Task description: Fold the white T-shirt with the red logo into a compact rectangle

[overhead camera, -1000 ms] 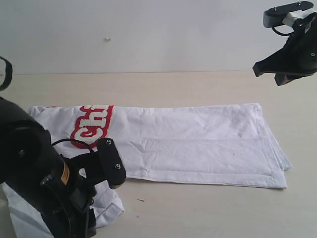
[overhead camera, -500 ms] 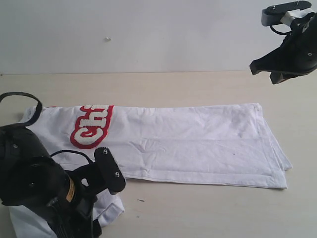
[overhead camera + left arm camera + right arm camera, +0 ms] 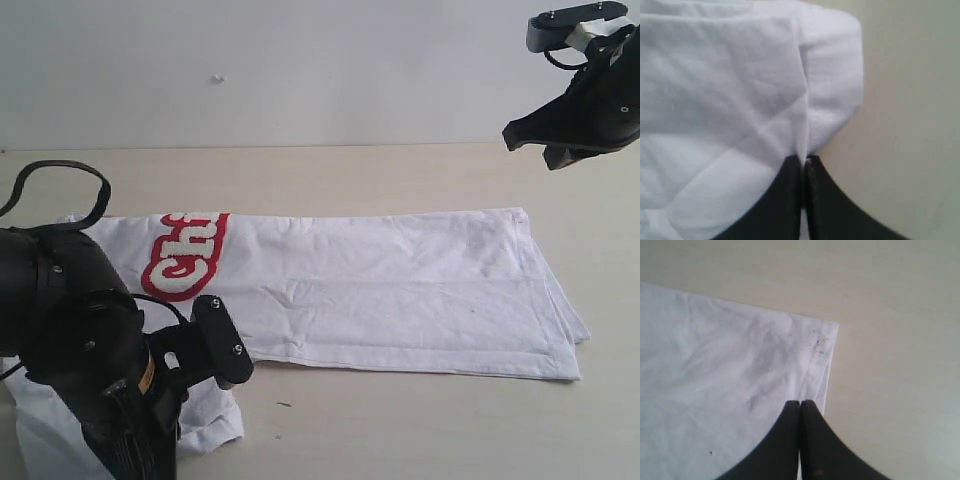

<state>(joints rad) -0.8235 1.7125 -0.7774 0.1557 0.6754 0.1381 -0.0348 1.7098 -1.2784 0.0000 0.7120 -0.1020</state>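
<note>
Cotton is caught: the left gripper has just clamped onto a near corner of the white T-shirt, so folding can begin; the right gripper hangs clenched, empty.

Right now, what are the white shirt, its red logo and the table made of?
White T-shirt: soft matte fabric, probably cotton; it creases and folds.
Red logo: seems a thick fuzzy patch with white letters; too small to be sure.
Table: smooth pale matte top, maybe wood or laminate.
</note>
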